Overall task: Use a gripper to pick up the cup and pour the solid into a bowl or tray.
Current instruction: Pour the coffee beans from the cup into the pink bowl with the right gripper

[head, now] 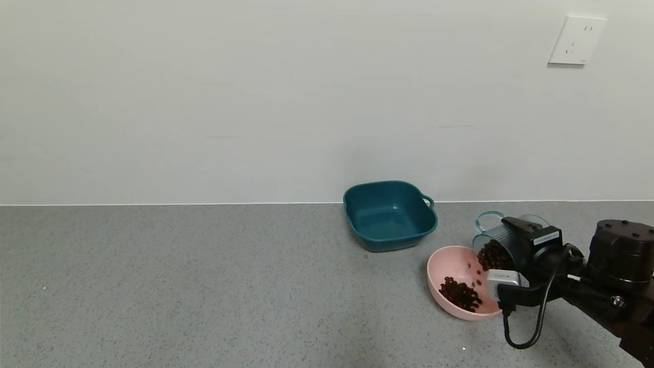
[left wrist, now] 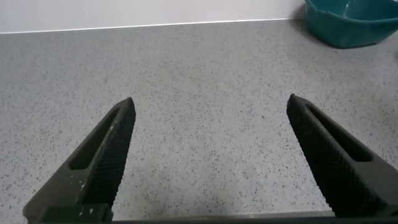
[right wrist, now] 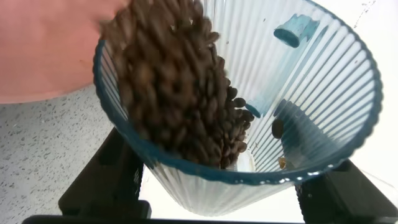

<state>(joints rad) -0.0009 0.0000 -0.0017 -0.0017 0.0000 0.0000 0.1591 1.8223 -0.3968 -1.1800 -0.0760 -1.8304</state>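
Right tool (head: 511,255) clamped on cup (head: 498,245), tipped over pink bowl (head: 449,266); beans (head: 460,295) spilling in, more inside cup. We judge cup light, thin, ribbed, crushable: grip mid-wall, gently. Left tool (left wrist: 208,162) spread wide, empty, over counter (head: 204,286).

Dark brown beans (head: 461,295) are showing against the pale pink bowl (head: 449,263), and more are darkening the translucent blue-grey ribbed cup (right wrist: 298,99) (its ribs running lengthwise). The black gripper (head: 516,255) is wearing a white label. Behind sits a dark teal basin (head: 389,214) on a speckled grey tabletop (head: 204,286).
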